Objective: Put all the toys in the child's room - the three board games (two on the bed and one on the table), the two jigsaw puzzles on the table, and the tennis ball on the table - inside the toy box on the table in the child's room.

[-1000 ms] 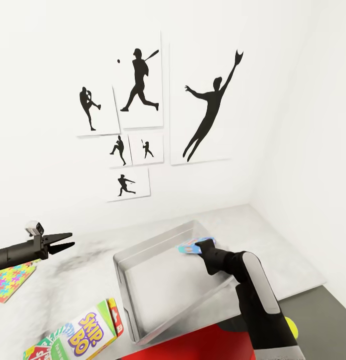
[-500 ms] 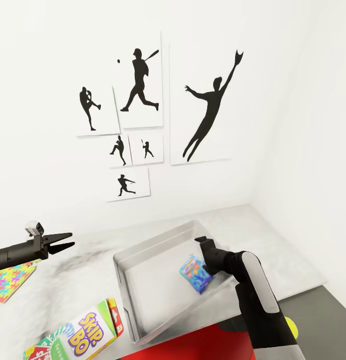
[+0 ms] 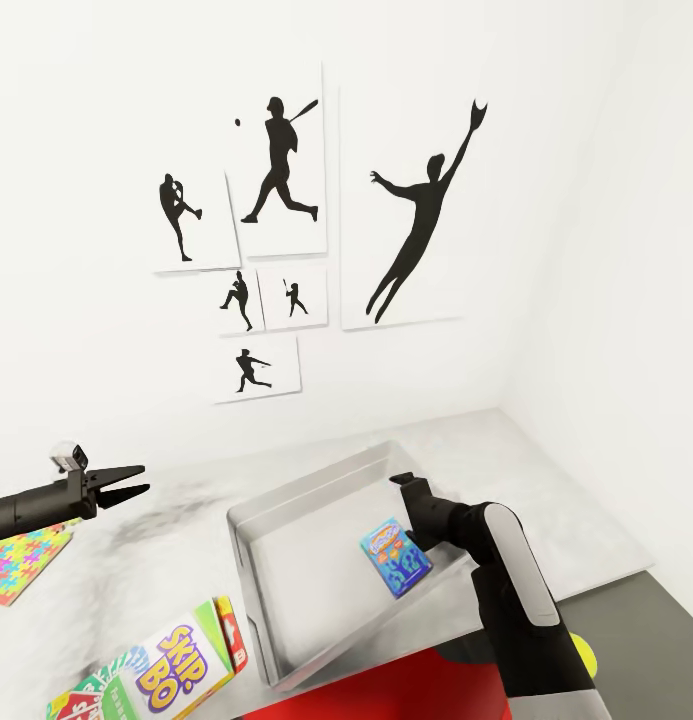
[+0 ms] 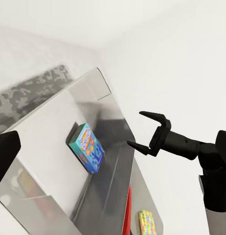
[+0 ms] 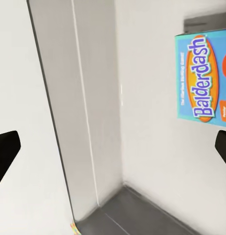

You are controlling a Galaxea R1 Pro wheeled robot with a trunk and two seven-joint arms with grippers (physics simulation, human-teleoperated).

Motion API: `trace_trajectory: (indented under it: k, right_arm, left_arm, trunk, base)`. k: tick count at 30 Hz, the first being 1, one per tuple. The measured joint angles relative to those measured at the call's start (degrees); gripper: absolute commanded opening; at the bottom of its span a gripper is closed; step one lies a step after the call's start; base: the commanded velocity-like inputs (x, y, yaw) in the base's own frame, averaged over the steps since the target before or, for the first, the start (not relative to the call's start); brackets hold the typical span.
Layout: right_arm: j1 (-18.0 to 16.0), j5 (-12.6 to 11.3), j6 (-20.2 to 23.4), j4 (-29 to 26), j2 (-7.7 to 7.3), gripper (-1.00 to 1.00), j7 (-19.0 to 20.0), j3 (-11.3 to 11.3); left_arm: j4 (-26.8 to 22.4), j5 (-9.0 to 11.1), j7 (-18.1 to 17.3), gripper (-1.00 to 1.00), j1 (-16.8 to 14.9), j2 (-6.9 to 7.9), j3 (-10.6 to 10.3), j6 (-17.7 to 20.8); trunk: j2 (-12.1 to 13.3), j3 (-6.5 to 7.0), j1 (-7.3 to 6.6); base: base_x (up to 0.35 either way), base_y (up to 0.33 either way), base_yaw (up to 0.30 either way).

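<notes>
The Balderdash board game [image 3: 394, 556] was released a moment earlier from the right gripper [image 3: 407, 487] and was found lying inside the toy box [image 3: 286, 520], just below and in front of the spread, empty jaws; a second ago it was clamped between them above the bin. One board game was therefore judged delivered. The left gripper [image 3: 126, 482] was held unchanged over the table [image 3: 166, 530], jaws parted and empty, with the jigsaw puzzle [image 3: 21, 562] just behind and beneath it, outside the bin. The Skip-Bo box [image 3: 166, 665] was left on the table well short of both jaws. The puzzle was judged the nearest next pick.
</notes>
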Motion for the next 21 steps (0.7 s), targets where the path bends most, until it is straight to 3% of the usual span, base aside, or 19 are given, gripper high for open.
trace_trajectory:
  k: [15,21]
  right_arm:
    - [-0.85,-0.30,1.86,-0.60,-0.07,1.00,0.03,0.42]
    - [-1.78,-0.19,7.82,-2.35,-0.03,1.00,0.07,1.20]
  left_arm:
    - [0.00,0.00,0.00,1.00,0.02,0.00,0.00,0.00]
    - [0.00,0.00,0.00,1.00,-0.01,0.00,0.00,0.00]
  trunk:
    - [0.00,0.00,0.00]
    - [0.00,0.00,0.00]
  base:
    - [0.000,0.000,0.000]
    - [0.000,0.000,0.000]
